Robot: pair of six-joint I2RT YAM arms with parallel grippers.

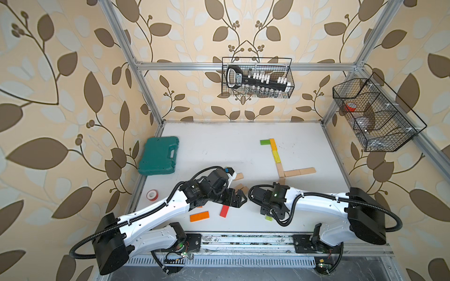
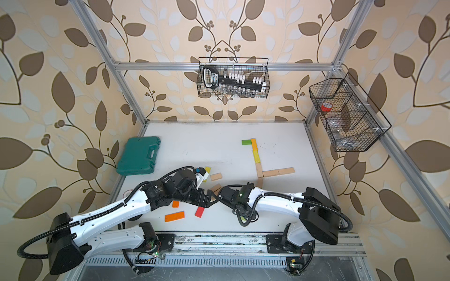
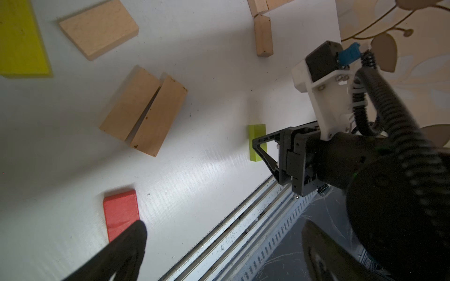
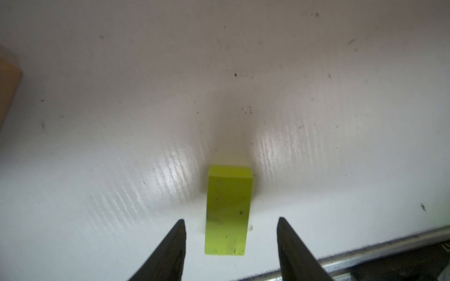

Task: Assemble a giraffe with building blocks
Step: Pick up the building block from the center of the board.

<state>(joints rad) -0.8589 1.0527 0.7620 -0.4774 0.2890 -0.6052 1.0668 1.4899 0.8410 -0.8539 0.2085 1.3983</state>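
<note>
You are at the pick-up step. The right jaws stand open on either side of the lime block [image 4: 227, 211], with a gap showing on both sides, so nothing is gripped yet. That block lies near the front edge of the desk [image 1: 214, 150], just beside the metal rail [image 4: 365, 258] and well apart from the figure.

The giraffe [image 1: 276, 155] is only partly laid out at the back right of the desk. It has a green block for the head, a coloured and beige neck running down from it, two beige blocks for the body, and one short beige piece below the joint.

The left jaws are spread wide and hold nothing. They hover near the red block [image 3: 120, 209], with a pair of beige blocks [image 3: 143, 110] close by. An orange block [image 1: 199, 216] also lies loose near the front.

For the next move, I judge that you should lower the right jaws a little and keep them centred across the block's narrow width. Then close them squarely, so the block does not twist or slide towards the rail. Most of the legs look unbuilt.
</note>
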